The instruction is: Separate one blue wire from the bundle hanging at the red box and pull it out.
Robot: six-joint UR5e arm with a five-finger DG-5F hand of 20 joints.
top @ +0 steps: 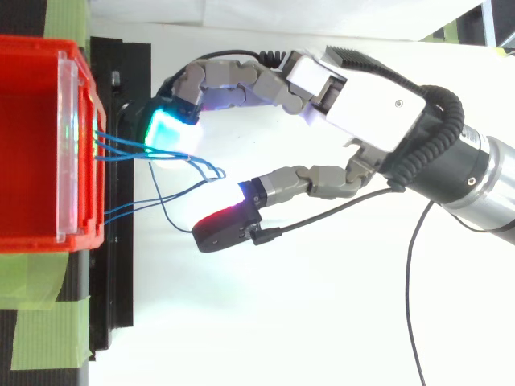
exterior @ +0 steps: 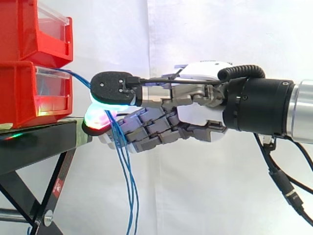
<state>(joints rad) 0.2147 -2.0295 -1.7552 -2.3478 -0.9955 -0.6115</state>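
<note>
**Robot arm with a fingered hand in white, grey and black**

The hand (exterior: 195,115) has a glossy white palm shell (a tiny dark screw dot marks its top). Its fingers (exterior: 146,128) are chains of blocky grey metal links, like short bricks joined end to end. The fingertips (top: 165,129) are thick rounded pads with matte black backs, glowing green, white, pink and red. Behind the hand sits a wide black wrist cylinder (exterior: 257,105), then a brushed silver arm section (exterior: 301,112).
</note>
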